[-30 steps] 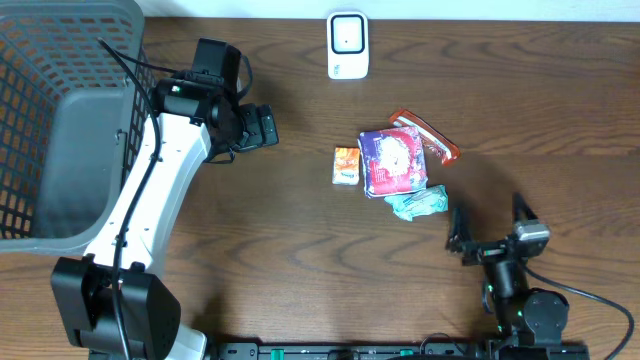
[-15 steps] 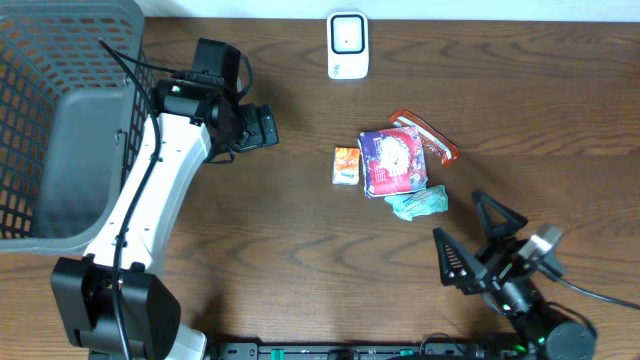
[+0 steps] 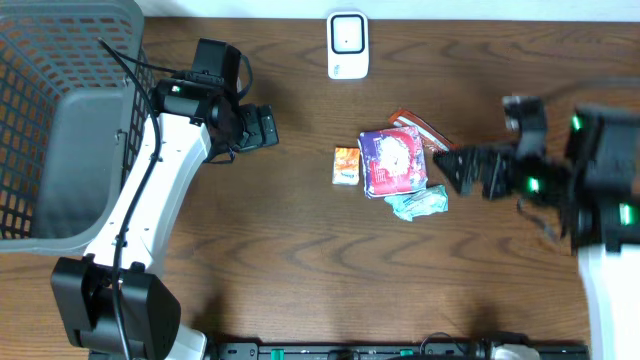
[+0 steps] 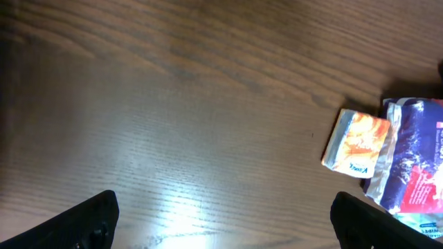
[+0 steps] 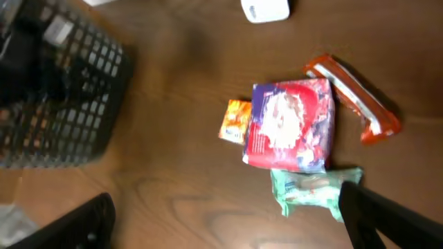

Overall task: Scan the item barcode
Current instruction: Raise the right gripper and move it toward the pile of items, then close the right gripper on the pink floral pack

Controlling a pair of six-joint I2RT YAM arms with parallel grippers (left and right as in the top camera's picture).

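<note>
- The bench (image 3: 300,250) is dark brown wood with a visible grain. A pale strip of something else runs along its far edge in the overhead view.
- A white scanner (image 3: 347,45) stands at the far edge, near the middle.
- Four packets lie together right of centre, nearer than the scanner: a small orange packet (image 3: 346,166), a purple-and-red pouch (image 3: 392,160) touching its right side, an orange-red wrapper (image 3: 430,135) at the pouch's far right corner, and a green packet (image 3: 418,202) at its near right corner.
- No barcode can be made out on any of them.
- The right gripper (image 3: 455,172) is just right of the packets and blurred in the overhead view. Its wrist camera shows the fingers (image 5: 374,211) spread wide, with nothing between them.
- The left gripper (image 3: 270,127) sits well left of the packets, over bare wood. Its fingers (image 4: 90,218) are spread wide and hold nothing.
- The left wrist view cuts the pouch off at the frame edge.
- A grey mesh basket (image 3: 120,40) fills the far left corner, cut off by the frame. Inside, only its solid grey floor shows, partly covered by the left arm (image 3: 150,190).
</note>
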